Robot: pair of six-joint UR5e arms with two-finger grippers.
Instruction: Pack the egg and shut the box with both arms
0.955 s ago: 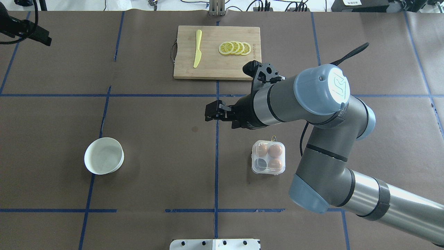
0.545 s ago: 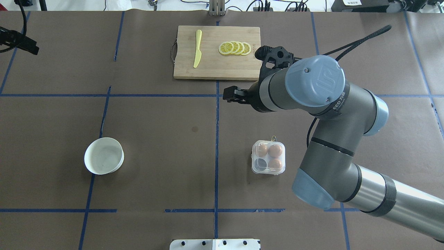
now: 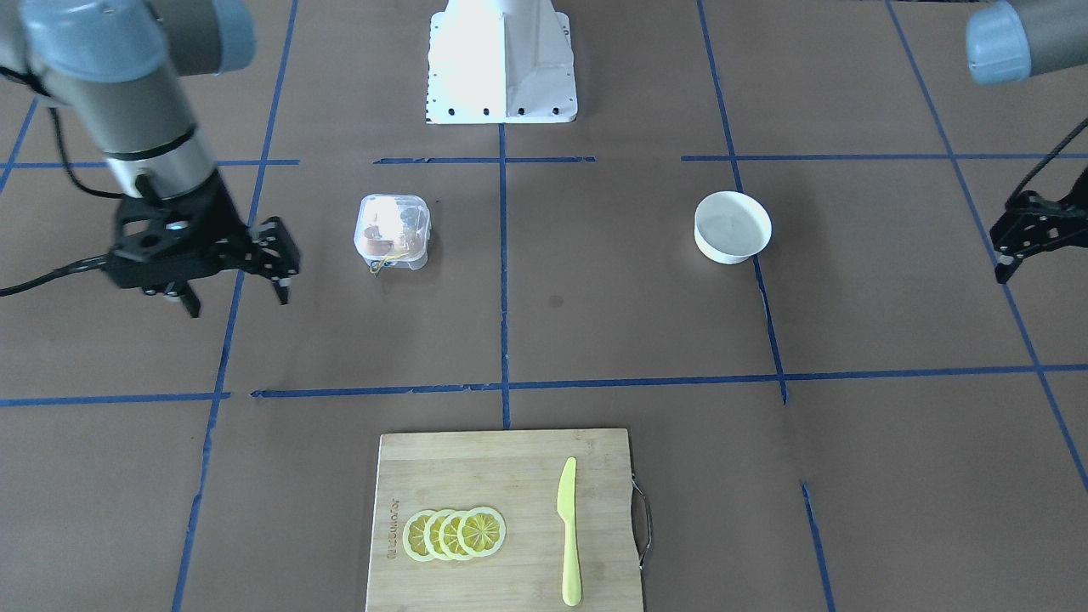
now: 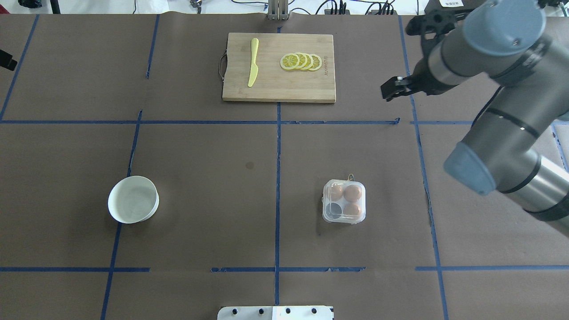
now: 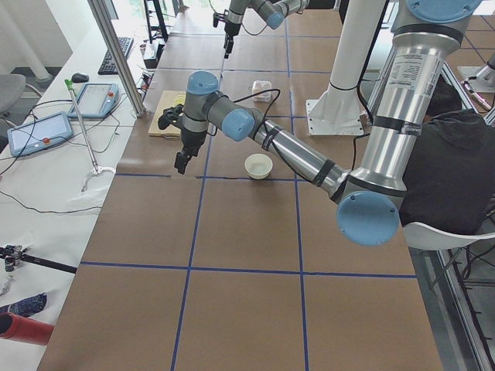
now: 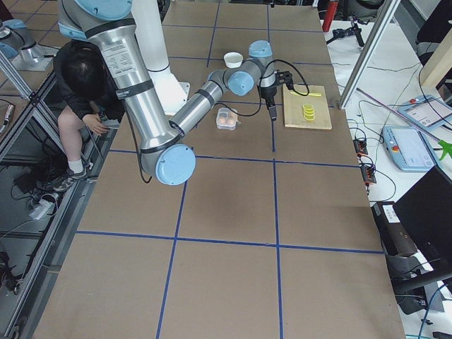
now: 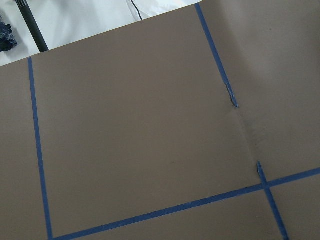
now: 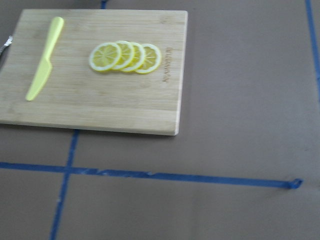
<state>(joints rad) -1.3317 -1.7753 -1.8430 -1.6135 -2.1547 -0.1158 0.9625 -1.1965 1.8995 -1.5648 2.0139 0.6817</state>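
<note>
The clear box (image 4: 343, 201) sits right of the table's middle, and its lid looks folded down. Three orange-brown eggs show inside it; both far cups hold an egg, and the near-left cup is dark and empty. The box also shows in the front view (image 3: 393, 231), with its yellow string (image 3: 382, 262) at its edge. My right gripper (image 4: 389, 90) hangs in the air far behind and right of the box, empty, its fingers apart. My left gripper (image 3: 1011, 251) is at the table's far left edge, holding nothing; its jaws are open.
An empty white bowl (image 4: 133, 199) stands at the left. A wooden cutting board (image 4: 278, 86) at the back middle holds lemon slices (image 4: 301, 62) and a yellow plastic knife (image 4: 253, 62). Blue tape lines cross the brown table cover.
My right arm has swung from over the table's middle to the far right, away from the box. My left gripper has drawn further off to the left edge. The box has not moved.
</note>
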